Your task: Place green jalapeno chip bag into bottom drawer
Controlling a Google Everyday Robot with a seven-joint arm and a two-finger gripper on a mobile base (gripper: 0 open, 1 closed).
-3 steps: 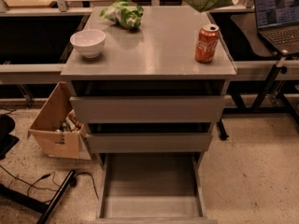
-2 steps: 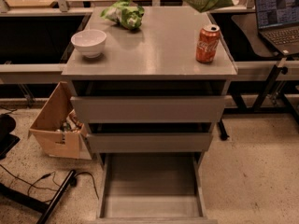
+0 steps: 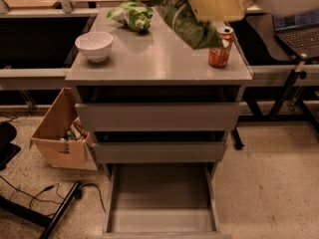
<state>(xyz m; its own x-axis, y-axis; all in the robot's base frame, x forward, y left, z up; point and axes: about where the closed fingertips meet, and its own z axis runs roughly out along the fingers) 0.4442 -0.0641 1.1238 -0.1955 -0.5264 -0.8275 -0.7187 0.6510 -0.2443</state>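
Closed on the green jalapeno chip bag [image 3: 187, 26], the gripper [image 3: 215, 3] is seen at the top of the view, above the far right part of the cabinet top [image 3: 159, 63]. The bag is held in the air, clear of the surface, and the orange soda can [image 3: 219, 54] behind it is partly hidden by its lower end. A white bowl [image 3: 93, 45] is set on the left of the top, and a paler green bag [image 3: 132, 14] is laid near its far edge. Two drawers with flat fronts [image 3: 157, 116] are stacked beneath the top. The bottom drawer [image 3: 159, 198] is pulled out toward the near side, well below the held bag. A cardboard box [image 3: 57, 133] is placed on the floor just left of the cabinet, and a laptop [image 3: 299, 31] is seen at far right.
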